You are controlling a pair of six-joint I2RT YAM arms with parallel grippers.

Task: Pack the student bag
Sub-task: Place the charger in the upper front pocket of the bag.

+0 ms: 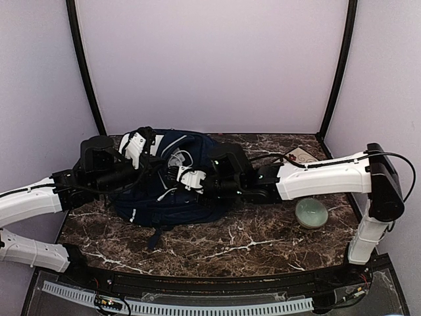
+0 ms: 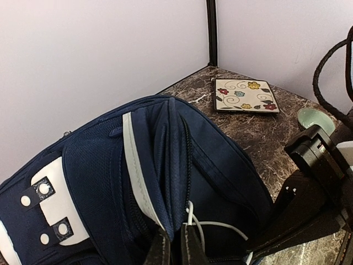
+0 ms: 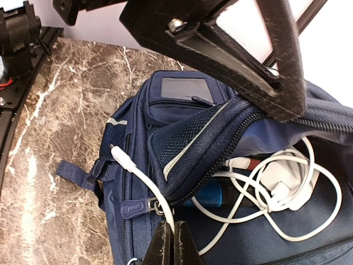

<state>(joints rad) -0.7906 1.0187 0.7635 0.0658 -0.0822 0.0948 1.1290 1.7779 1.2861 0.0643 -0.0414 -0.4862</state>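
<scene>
student bag (image 1: pixel 164 197), cable (image 3: pixel 144 180) half buried, right tool (image 3: pixel 171 243) tips cropped

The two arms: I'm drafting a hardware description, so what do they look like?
White tubular links, black joints on left arm and right arm; black cable over the right elbow. Slim black fingers on left hand and right hand.

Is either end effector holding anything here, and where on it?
The left end effector pinches the student bag at its zipper edge; the right end effector appears to pinch the white cable partway along.
</scene>
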